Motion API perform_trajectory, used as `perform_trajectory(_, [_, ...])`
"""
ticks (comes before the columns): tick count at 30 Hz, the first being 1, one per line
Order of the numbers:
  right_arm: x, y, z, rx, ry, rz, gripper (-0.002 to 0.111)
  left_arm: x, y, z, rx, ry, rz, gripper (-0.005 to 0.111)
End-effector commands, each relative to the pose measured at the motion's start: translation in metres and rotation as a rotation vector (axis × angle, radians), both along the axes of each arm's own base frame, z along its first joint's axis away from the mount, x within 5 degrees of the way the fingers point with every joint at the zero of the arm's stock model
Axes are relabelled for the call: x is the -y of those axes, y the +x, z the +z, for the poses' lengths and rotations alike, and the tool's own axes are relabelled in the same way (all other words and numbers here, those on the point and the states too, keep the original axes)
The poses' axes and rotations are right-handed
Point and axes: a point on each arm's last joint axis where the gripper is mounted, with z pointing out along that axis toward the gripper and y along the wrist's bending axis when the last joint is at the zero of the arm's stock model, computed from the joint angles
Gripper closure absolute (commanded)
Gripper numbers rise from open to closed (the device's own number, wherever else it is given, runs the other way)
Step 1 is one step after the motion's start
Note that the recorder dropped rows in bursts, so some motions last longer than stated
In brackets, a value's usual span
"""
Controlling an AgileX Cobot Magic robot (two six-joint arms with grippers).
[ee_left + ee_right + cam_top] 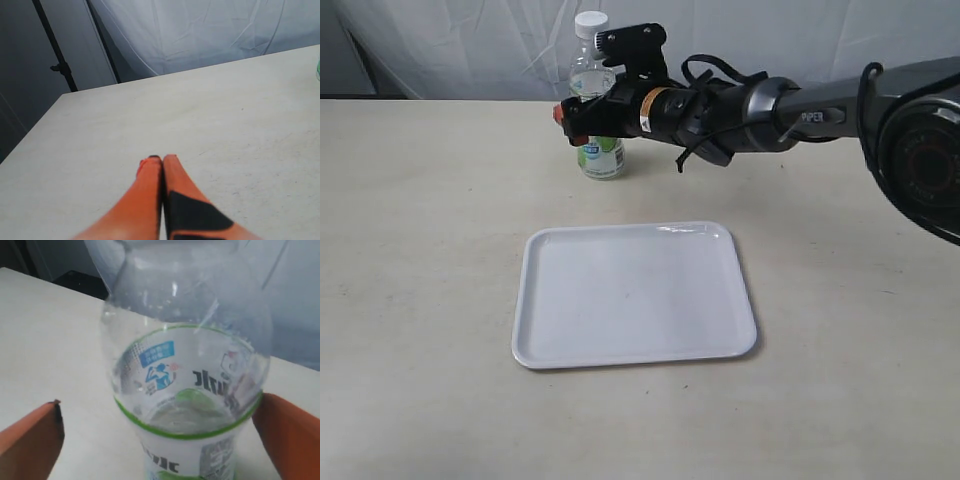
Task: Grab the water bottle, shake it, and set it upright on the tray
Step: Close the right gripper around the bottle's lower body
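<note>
The water bottle (592, 75) stands upright on the table behind the tray, its white cap on top and its green-marked label low down. My right gripper (584, 118) reaches in from the right at the bottle's mid-height. In the right wrist view the bottle (185, 365) fills the space between the gripper's (159, 405) orange fingers: one finger (30, 432) stands well clear of it, the other (290, 430) sits right at its side, so the gripper is open. The white tray (535, 300) lies flat and bare in front of it. My left gripper (162, 159) is shut over bare table.
A pale sheet hangs behind the table's far edge. The right arm (800, 105) stretches across the back right of the table. A dark stand (59, 65) rises beyond the table corner in the left wrist view.
</note>
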Motion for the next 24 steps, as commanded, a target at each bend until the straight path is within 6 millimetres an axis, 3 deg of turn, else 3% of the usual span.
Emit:
perform_trajectory(1, [-0.003,0.002,-0.009,-0.025,0.006,-0.017,0.004,0.0,0.0,0.001,0.016,-0.01,-0.001,0.107])
perform_trajectory(6, [-0.009,0.012,-0.012,-0.042,0.058,-0.057,0.004,0.0,0.0,0.001,0.016,-0.01,-0.001,0.107])
perform_trajectory(24, [-0.01,0.012,-0.014,-0.107,0.139,-0.119,0.004,0.0,0.0,0.001,0.016,-0.01,-0.001,0.107])
